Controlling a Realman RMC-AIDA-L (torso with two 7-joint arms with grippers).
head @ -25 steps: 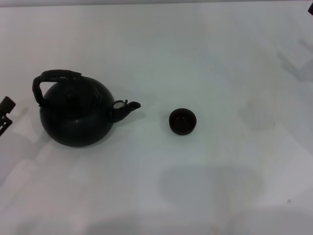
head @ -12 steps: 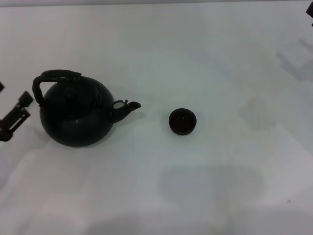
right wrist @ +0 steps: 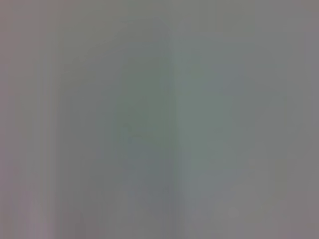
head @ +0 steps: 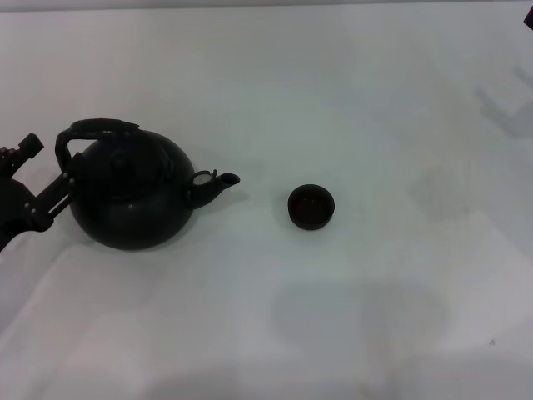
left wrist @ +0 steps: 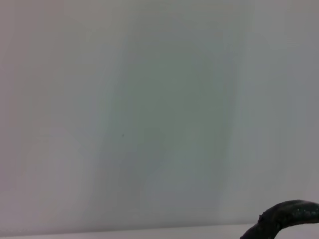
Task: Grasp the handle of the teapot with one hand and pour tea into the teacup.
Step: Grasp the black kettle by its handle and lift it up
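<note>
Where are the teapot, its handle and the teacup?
teapot (head: 133,204): head view, on its round body.
handle (head: 102,127): head view, on the top of the arch.
teacup (head: 311,207): head view, on its inside.

Teapot (head: 129,200) is seen matte black, handle (head: 92,130) dark and rough-textured, spout tip pale inside. Teacup (head: 311,207) dark brown-black. Tabletop (head: 350,100) plain white. Left hand (head: 33,179) black.

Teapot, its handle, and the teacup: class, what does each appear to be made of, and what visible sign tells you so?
Teapot: matte black, probably cast iron or dark ceramic; it hardly shines. Handle: rough, uneven dark hoop, possibly wrapped or bark-like. Teacup: dark brown-black, likely glazed ceramic, with a faint sheen inside.
</note>
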